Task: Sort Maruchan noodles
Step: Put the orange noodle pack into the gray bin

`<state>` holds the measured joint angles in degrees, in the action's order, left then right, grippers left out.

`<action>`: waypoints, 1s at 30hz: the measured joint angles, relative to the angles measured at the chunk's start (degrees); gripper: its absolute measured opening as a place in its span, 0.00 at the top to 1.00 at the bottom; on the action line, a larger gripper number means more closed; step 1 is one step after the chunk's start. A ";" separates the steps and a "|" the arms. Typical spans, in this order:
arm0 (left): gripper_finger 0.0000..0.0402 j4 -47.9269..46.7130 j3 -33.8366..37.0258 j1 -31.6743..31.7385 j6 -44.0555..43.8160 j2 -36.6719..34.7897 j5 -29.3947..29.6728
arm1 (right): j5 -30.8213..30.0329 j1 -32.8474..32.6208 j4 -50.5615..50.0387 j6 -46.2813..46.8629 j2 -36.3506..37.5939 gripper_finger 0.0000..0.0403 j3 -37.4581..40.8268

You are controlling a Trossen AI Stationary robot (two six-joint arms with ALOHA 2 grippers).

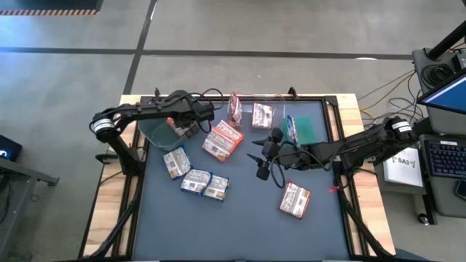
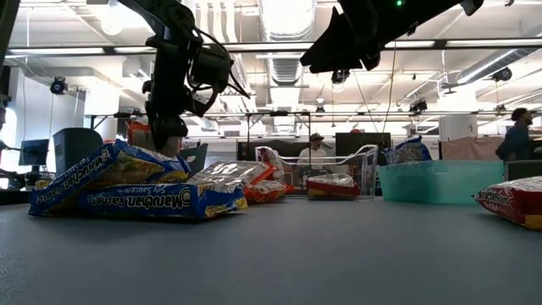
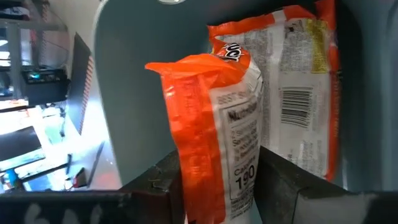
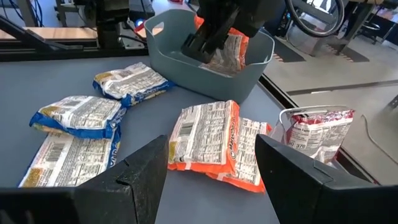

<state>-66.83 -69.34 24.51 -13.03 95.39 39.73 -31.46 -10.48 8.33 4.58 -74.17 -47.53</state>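
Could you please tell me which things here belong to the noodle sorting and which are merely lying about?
Belonging to the job:
- noodle packets on the mat
- orange packet between the left end effector's fingers, in the grey bin
- green bin

Lying about:
- keyboard
- cables

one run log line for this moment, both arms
left gripper: in grey bin, orange packet between fingers | right gripper: open, above mat, empty | blue packets: on mat

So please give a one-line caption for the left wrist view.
Left gripper holds an orange packet in the grey bin, beside another orange packet.
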 joint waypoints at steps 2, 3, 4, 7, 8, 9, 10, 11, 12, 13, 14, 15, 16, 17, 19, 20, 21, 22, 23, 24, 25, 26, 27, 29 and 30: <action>0.65 0.08 0.00 0.00 0.01 -0.01 -0.16 | -0.01 0.00 0.16 0.04 -0.18 0.43 0.00; 0.64 0.23 0.00 -0.02 0.01 -0.02 -0.17 | 0.00 0.00 0.23 0.05 -0.24 0.43 0.00; 0.62 0.31 0.00 -0.02 0.02 -0.02 -0.16 | 0.00 0.00 0.20 0.05 -0.29 0.43 0.00; 0.56 0.33 0.00 -0.02 0.02 -0.02 -0.18 | 0.00 0.00 0.52 0.05 -0.31 0.43 0.00; 0.53 0.33 0.00 -0.02 0.02 -0.02 -0.18 | 0.00 0.00 0.59 0.05 -0.31 0.43 0.00; 0.51 0.34 0.00 -0.02 0.02 -0.02 -0.18 | 0.00 0.00 0.57 0.05 -0.31 0.43 0.00; 0.49 0.35 0.00 -0.02 0.05 -0.02 -0.18 | 0.02 0.00 0.57 0.02 -0.31 0.43 0.00; 0.46 0.34 0.00 -0.02 0.21 -0.02 -0.19 | 0.01 0.00 0.57 0.02 -0.31 0.43 0.00; 0.44 0.35 0.00 -0.02 0.34 -0.02 -0.19 | 0.00 0.00 0.60 0.02 -0.31 0.43 0.00; 0.42 0.34 0.00 -0.02 0.50 -0.02 -0.21 | 0.02 0.00 0.58 0.02 -0.31 0.43 0.00; 0.40 0.35 0.00 -0.02 0.50 -0.02 -0.21 | 0.02 0.00 0.58 0.02 -0.31 0.43 0.00; 0.38 0.33 0.00 -0.02 0.50 -0.02 -0.21 | 0.02 0.00 0.58 0.02 -0.31 0.43 0.00; 0.37 0.30 0.00 -0.02 0.50 -0.02 -0.21 | 0.02 0.00 0.59 0.02 -0.31 0.43 0.00; 0.35 0.20 0.00 -0.02 0.50 -0.02 -0.22 | 0.02 0.00 0.58 0.02 -0.31 0.43 0.00; 0.33 -0.09 0.00 -0.02 0.50 -0.08 -0.23 | 0.00 0.00 0.58 0.15 -0.31 0.43 0.00; 0.33 -0.09 0.02 -0.02 0.50 -0.13 -0.23 | 0.01 0.00 0.58 0.31 -0.31 0.43 0.00; 0.32 -0.07 0.02 -0.02 0.50 -0.17 -0.23 | 0.02 0.00 0.58 0.31 -0.31 0.43 0.00; 0.32 -0.14 0.02 -0.02 0.50 -0.19 -0.23 | 0.02 0.00 0.58 0.31 -0.31 0.43 0.00; 0.32 -0.19 0.02 -0.02 0.50 -0.20 -0.23 | 0.02 0.00 0.58 0.32 -0.31 0.43 0.00; 0.32 -0.21 0.02 -0.02 0.50 -0.20 -0.24 | 0.01 0.00 0.58 0.33 -0.31 0.43 0.00; 0.32 -0.32 0.02 -0.02 0.50 -0.20 -0.23 | 0.01 0.00 0.58 0.33 -0.31 0.43 0.00; 0.32 -0.54 0.02 -0.02 0.50 -0.23 -0.24 | 0.01 0.00 0.58 0.33 -0.31 0.43 0.00; 0.32 -0.73 0.02 -0.02 0.50 -0.27 -0.23 | 0.00 0.00 0.58 0.33 -0.31 0.43 0.00; 0.32 -1.25 0.02 -0.02 0.50 -0.33 -0.23 | 0.00 0.00 0.58 0.33 -0.31 0.43 0.00; 0.32 -2.06 0.02 -0.02 0.50 -0.35 -0.25 | 0.00 0.00 0.58 0.33 -0.31 0.43 0.00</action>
<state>-68.88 -69.32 24.49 -12.53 95.04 39.49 -31.46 -10.48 8.91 4.91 -74.48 -47.53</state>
